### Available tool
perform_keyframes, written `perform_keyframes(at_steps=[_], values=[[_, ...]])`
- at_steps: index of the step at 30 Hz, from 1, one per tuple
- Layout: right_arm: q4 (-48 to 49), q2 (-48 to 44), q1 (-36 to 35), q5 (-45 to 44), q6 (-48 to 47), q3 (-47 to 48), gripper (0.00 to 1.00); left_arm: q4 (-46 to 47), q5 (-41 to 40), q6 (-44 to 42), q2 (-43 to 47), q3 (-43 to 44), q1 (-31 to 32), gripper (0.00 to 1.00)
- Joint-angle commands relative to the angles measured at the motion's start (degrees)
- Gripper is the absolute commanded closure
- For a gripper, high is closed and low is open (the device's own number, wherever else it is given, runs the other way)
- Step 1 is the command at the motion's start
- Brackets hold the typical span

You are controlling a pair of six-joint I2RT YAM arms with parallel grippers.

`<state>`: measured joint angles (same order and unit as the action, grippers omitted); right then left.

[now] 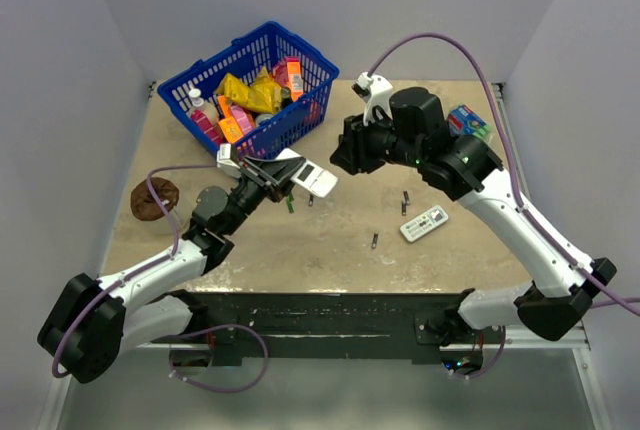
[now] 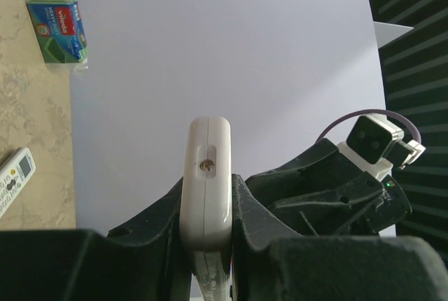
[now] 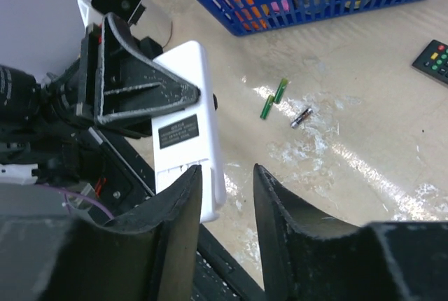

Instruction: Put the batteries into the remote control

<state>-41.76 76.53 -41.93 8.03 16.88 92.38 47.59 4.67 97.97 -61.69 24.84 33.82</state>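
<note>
My left gripper (image 2: 208,210) is shut on the remote control (image 2: 206,175), a short white one held edge-on above the table (image 1: 330,250). In the right wrist view its back (image 3: 185,126) faces up, with a dark label. My right gripper (image 3: 227,196) hovers open over the remote's free end, nothing between its fingers; the left fingertip overlaps the remote's edge. Two green batteries (image 3: 280,91) (image 3: 267,107) and a dark one (image 3: 301,117) lie on the table beyond. From above, more dark batteries (image 1: 407,202) (image 1: 375,241) lie near the middle.
A blue basket (image 1: 300,128) of packets stands at the back left. A white remote with grey buttons (image 1: 424,223) lies right of centre, a green packet (image 1: 467,120) at the back right, a brown round object (image 1: 153,198) at the left. A black remote (image 3: 432,59) shows near the basket.
</note>
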Motion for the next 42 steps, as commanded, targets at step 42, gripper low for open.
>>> perform_keyframes(at_steps=[42], values=[[7.75, -3.14, 0.80, 11.66, -3.44, -6.34, 0.86, 8.22, 1.40, -0.50, -2.03, 2.67, 0.19, 1.00]])
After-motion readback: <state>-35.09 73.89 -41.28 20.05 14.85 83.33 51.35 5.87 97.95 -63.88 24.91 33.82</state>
